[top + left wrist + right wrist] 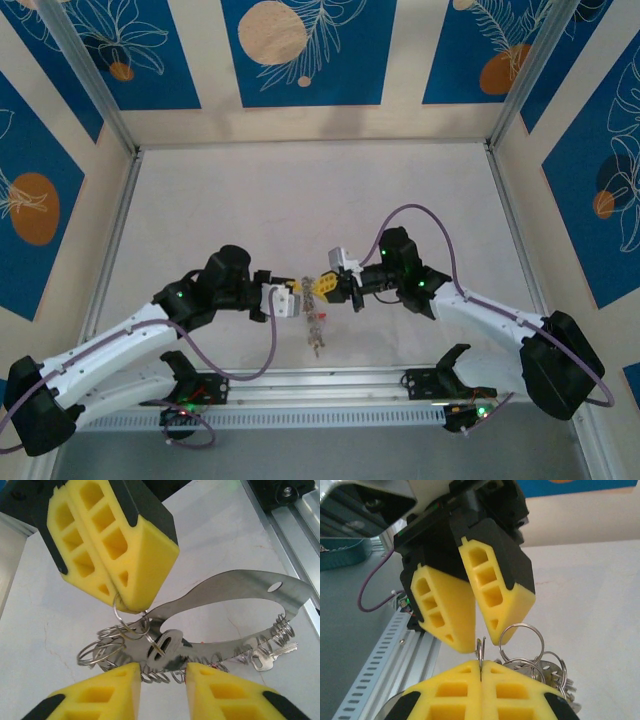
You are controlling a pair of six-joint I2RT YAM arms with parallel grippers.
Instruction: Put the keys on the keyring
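- The pale tabletop (300,200) carries both arms, which meet near its middle, close to the near rail.
- The left arm (130,335) reaches in from the left and the right arm (490,315) from the right, their claws tip to tip.
- The right claw (125,605) is clenched, its yellow fingers pressed flat together on a small wire ring (116,611). The right wrist view shows that thin ring (481,650) standing up out of the seam between the fingers.
- The left claw (162,670) is released. Its fingers stand apart with a clear gap and pinch nothing, and their tips sit just beside the held ring.
- The keyring (235,582), a wide flat grey loop, hangs linked under the small wire ring, between the two claws and a little to the near side (316,325). Whether its low end touches the tabletop cannot be told.
- More loose rings (97,652) bunch at the keyring's left end.
- The keys (265,657), small and silvery, dangle at its right end.
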